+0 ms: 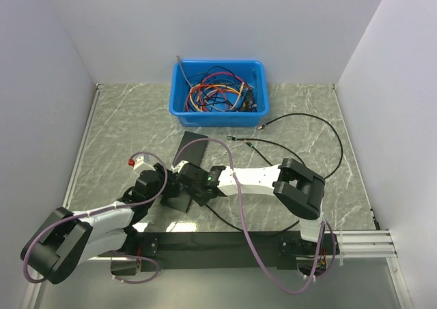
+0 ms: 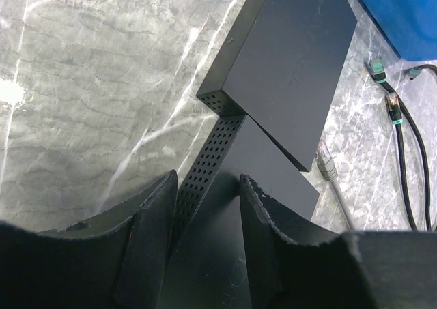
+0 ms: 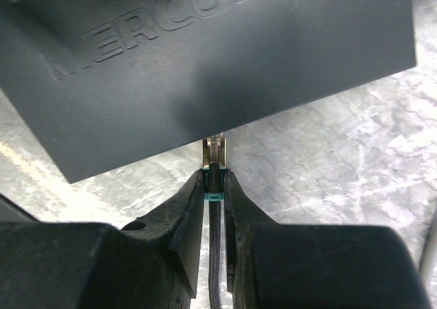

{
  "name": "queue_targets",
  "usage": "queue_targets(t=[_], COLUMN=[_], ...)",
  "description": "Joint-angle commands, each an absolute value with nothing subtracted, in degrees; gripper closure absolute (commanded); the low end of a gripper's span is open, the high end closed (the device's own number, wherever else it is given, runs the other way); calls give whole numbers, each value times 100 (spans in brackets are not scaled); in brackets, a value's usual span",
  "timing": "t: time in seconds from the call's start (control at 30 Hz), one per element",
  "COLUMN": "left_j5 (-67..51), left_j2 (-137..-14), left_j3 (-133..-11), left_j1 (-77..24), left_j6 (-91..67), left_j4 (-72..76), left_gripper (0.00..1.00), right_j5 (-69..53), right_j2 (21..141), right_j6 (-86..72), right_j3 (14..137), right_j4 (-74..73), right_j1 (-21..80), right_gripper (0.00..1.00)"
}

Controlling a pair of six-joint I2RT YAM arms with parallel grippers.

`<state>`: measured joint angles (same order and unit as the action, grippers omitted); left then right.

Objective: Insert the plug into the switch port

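plug [image 3: 214, 167] pinched tight in right gripper [image 3: 215, 181], tip at the edge of the switch [image 3: 205, 70] near-centre, left gripper [image 2: 205, 183] part open over its vented side; port hidden, so misalignment could jam the plug or twist the switch loose.

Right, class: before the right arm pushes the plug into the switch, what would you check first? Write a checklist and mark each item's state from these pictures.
1. Right gripper shut on the plug: ok.
2. Left gripper bracing the switch: not firmly, it is part open over the vented side.
3. Plug straight between the fingers, not skewed: ok.
4. Plug tip lined up with a port: cannot tell; the port face is hidden under the switch's edge.
5. Cable running straight back between the fingers: ok.
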<state>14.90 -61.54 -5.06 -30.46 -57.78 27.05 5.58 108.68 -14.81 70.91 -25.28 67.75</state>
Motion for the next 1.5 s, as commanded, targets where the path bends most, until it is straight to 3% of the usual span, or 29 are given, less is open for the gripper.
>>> queue_targets(t=[0.0,1.47], left_j5=[1336,1037], left_j2=[-6363,-7462], left_j3=[-553,-879], left_j1=[-3120,-3234], left_j6=[-5801,-5186], left_j4=[2566,3173], left_gripper=[51,51], right_j5=[440,1107], right_j2=[10688,11136], right_j6=[-1406,-1389], right_j3=[7330,8332], right_j4=[-2347,-2865], right_j1=[6881,6838], right_gripper=[100,100])
